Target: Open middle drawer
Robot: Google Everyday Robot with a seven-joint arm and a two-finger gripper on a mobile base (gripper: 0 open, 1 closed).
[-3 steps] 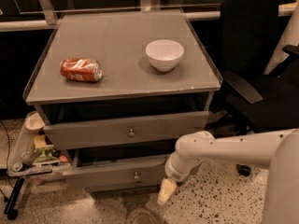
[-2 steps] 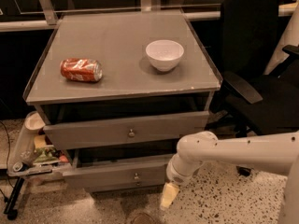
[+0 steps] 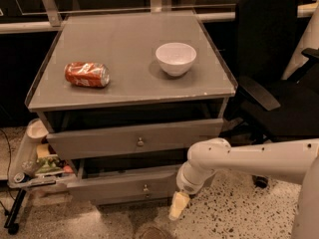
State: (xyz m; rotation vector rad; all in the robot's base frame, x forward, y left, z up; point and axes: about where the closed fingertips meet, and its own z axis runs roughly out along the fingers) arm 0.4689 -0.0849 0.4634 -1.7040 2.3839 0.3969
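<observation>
Hanging low, the end effector (image 3: 178, 205) points down toward the speckled floor (image 3: 234, 218), just beside the right end of the middle drawer (image 3: 109, 185) and apart from that drawer's small round knob (image 3: 145, 188). Whether it is open or closed I cannot tell, but nothing shows in its grasp. The white arm (image 3: 249, 158) reaches in from the right, crossing in front of the cabinet's lower corner.

The middle drawer is the lower of the two grey fronts in view (any drawer beneath it is hidden). Its front stands forward of the cabinet body, with a dark gap above it, so it looks at least partly pulled out. The larger drawer (image 3: 99, 142) above it, right under the counter (image 3: 124, 44), also sits forward with a shadowed opening behind it.

Judging by this, the main pull appears to be done, since the front is out and the end effector is off the knob. What may be left is little: perhaps drawing it further, if a fuller opening is wanted, and clearing the arm away. On the counter an orange can (image 3: 86, 74) lies on its side, well apart from a white bowl (image 3: 175, 59).
</observation>
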